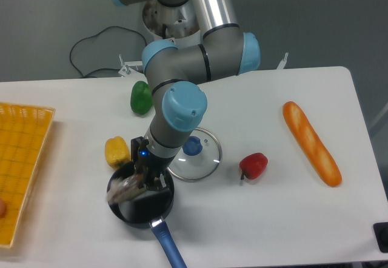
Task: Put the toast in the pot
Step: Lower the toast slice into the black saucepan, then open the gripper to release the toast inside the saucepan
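Observation:
The pot (147,210) is a small black saucepan with a blue handle pointing toward the front edge of the table. My gripper (140,182) hangs over the pot. It has let go of the toast (124,188), a tan slice in crinkly clear wrap that sticks out to the left, tilted, just above the pot's left rim. The fingertips are partly hidden by the wrap and the wrist.
A glass lid with a blue knob (195,153) lies right of the pot. A yellow pepper (117,151) sits just behind the pot, a green pepper (141,97) further back, a red pepper (253,165) and an orange baguette (311,142) to the right. A yellow basket (21,159) stands at the left edge.

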Controlling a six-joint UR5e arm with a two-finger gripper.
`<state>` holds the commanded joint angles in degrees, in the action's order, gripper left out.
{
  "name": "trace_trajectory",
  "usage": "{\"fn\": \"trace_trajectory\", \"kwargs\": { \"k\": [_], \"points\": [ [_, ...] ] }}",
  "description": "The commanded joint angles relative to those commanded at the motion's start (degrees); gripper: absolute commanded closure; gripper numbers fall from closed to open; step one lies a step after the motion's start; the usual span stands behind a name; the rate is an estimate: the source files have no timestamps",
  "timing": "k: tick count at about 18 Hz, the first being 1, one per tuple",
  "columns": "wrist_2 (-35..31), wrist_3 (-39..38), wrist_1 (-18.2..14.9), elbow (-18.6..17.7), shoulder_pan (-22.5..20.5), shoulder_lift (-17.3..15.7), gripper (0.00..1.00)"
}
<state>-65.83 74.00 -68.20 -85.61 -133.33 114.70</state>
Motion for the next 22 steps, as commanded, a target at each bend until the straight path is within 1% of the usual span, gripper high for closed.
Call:
{"fn": "trace_trajectory", "kwargs": {
  "k": [1,2,3,4,9,11,13,15,17,18,20,21,22],
  "points": [
    [0.0,0.0,0.0,0.0,0.0,0.0,0.59],
    [0.0,0.0,0.0,0.0,0.0,0.0,0.58],
    [0.0,0.09,0.0,0.0,0.0,0.0,0.55],
    [0.0,0.09,0.0,0.0,0.0,0.0,0.49],
    [0.0,-0.18,0.0,0.44,0.0,-0.17,0.46],
    [0.0,-0.35,0.26,1.31,-0.35,-0.52,0.45],
    [1.83,-0.53,0.53,3.24,-1.66,-0.96,0.44],
    [4.47,-0.62,0.53,3.25,-2.72,-2.1,0.43],
    [4.48,-0.62,0.53,3.34,-2.81,-2.55,0.42],
    [4.4,-0.53,0.44,3.34,-2.73,-2.81,0.37],
    [2.3,0.17,0.79,2.47,-2.29,-3.43,0.09],
    [-0.59,0.35,0.7,2.37,-1.5,-4.04,0.01],
    [-1.4,0.35,0.7,2.11,-0.97,-4.48,0.0]
  ]
}}
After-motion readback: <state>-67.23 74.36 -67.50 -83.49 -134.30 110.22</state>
